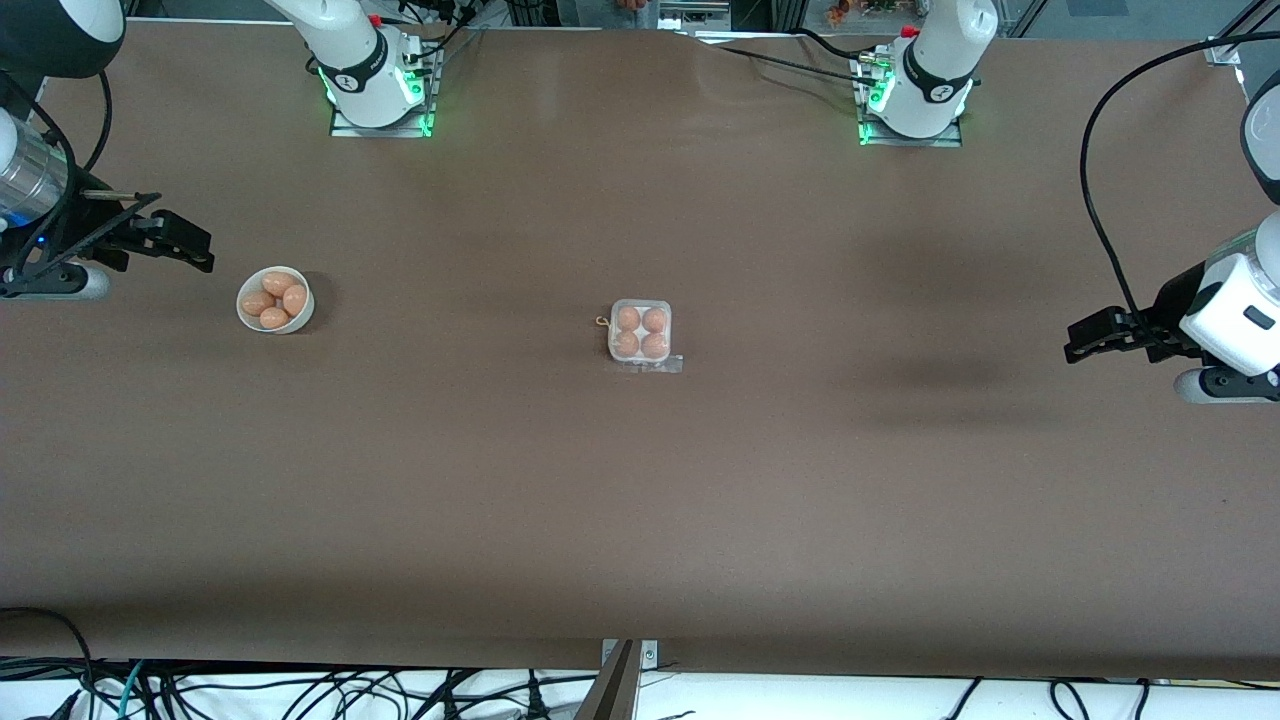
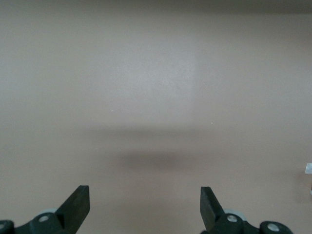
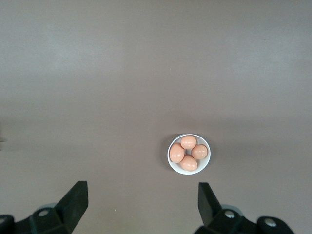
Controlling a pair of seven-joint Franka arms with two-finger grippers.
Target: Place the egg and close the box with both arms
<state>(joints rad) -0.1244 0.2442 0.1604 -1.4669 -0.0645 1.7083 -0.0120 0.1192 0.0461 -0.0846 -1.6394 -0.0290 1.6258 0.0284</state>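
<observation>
The box (image 1: 640, 333) sits mid-table, a white tray with an orange-brown egg (image 1: 628, 319) in every cell. Its clear lid looks folded down over them, with a clear tab at the edge nearer the front camera. My right gripper (image 1: 200, 250) is open and empty, up in the air at the right arm's end of the table beside the bowl; its wrist view shows its open gripper (image 3: 143, 191) above the table and the bowl of eggs. My left gripper (image 1: 1075, 345) is open and empty in the air at the left arm's end; in its wrist view the gripper (image 2: 145, 195) is over bare table.
A round white bowl (image 1: 247, 315) with several loose eggs stands toward the right arm's end, and shows in the right wrist view (image 3: 173, 165). The brown tabletop (image 1: 640, 520) stretches wide around the box. Cables hang along the table edge nearest the front camera.
</observation>
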